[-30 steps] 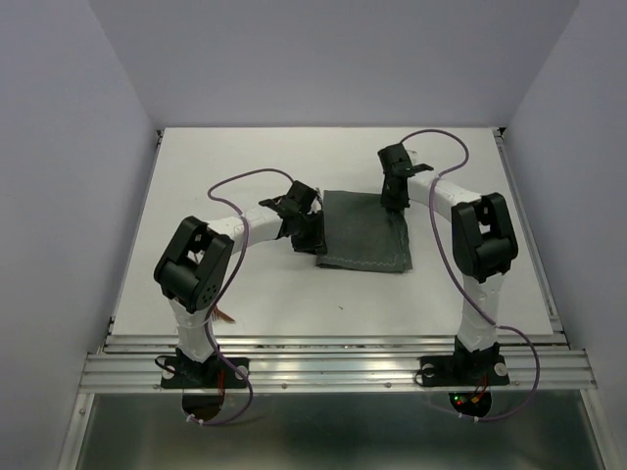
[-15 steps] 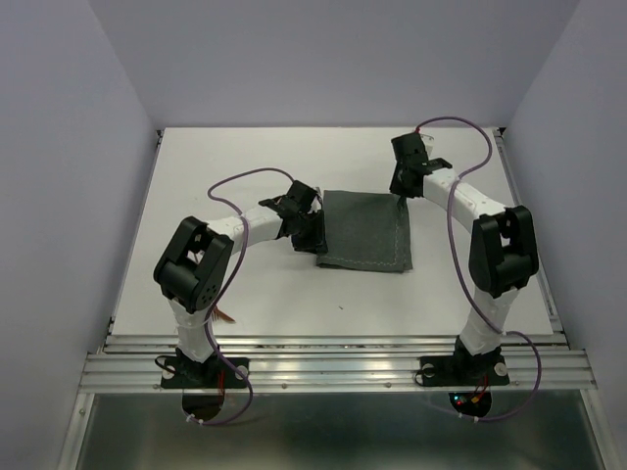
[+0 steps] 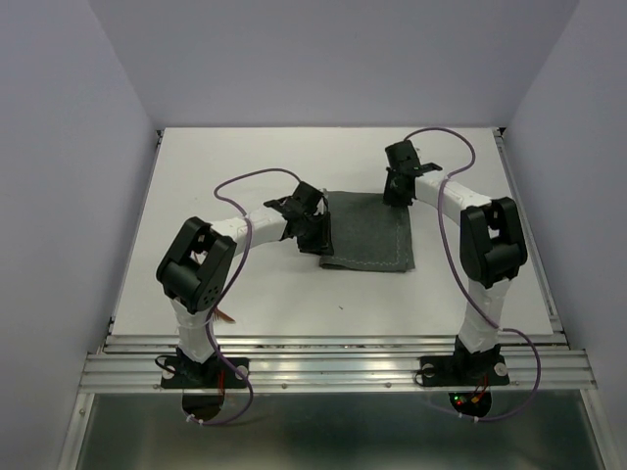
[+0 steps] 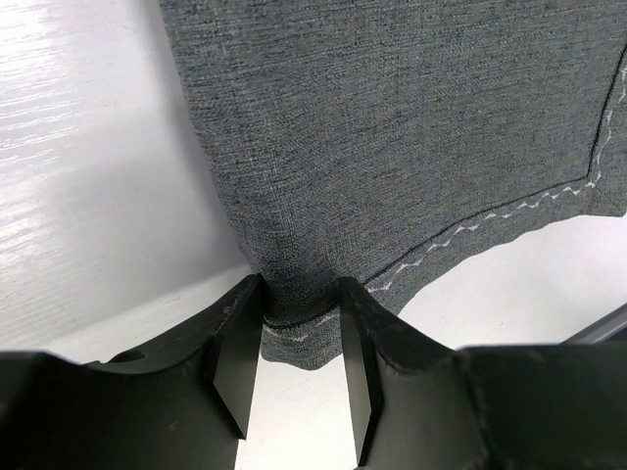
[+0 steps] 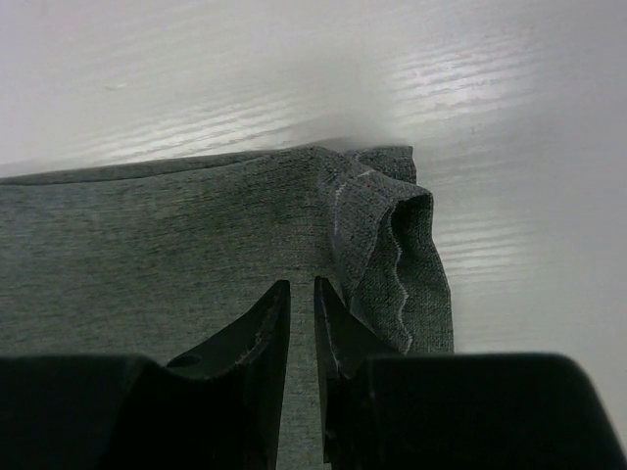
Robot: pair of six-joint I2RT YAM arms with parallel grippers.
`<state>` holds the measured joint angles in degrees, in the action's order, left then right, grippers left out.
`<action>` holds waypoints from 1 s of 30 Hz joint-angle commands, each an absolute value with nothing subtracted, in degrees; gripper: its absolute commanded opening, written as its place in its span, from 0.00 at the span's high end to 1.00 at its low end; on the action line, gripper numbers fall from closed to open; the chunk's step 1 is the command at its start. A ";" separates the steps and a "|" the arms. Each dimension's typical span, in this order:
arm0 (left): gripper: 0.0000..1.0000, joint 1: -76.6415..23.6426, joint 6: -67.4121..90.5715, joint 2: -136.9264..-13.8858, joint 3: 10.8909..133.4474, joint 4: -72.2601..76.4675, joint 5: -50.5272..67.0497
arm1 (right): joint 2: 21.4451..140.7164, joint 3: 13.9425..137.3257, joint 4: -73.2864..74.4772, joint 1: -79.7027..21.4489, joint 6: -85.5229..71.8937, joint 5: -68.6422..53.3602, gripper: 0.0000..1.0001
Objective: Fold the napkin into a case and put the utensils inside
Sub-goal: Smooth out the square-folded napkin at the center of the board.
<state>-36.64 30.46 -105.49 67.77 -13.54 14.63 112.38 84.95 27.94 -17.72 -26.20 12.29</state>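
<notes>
I see the napkin [image 3: 370,230] lying flat near the middle of the table [image 3: 225,157], a little toward the far edge. My left gripper [image 4: 300,313] sits at the napkin's near left corner. Its jaws are about halfway apart and closed on the stitched hem, with cloth filling the gap and touching both fingers. My right gripper [image 5: 302,289] is down at the far right corner, where the hem is curled over into a small loop just beside the fingers. Those jaws stand very narrow, with only a slit between them, and I cannot tell whether they pinch any cloth.
</notes>
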 commanded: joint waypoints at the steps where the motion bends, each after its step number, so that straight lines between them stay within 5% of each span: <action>1: 0.53 -37.18 29.80 -105.47 70.49 -14.15 15.38 | 115.04 88.15 27.77 -18.11 -23.38 16.51 0.78; 17: 0.53 -37.18 28.74 -104.15 71.28 -15.73 14.77 | 108.91 84.65 29.09 -16.96 -24.60 19.95 0.79; 22: 0.52 -37.18 28.39 -102.40 71.46 -16.17 13.62 | 97.14 72.71 28.83 -16.96 -26.89 15.65 0.70; 24: 0.52 -37.18 28.30 -101.78 71.81 -16.43 13.19 | 92.40 67.53 29.09 -16.96 -28.21 11.72 0.58; 30: 0.51 -37.18 27.51 -101.78 73.56 -17.84 12.57 | 83.51 56.62 29.44 -16.96 -33.66 5.19 0.55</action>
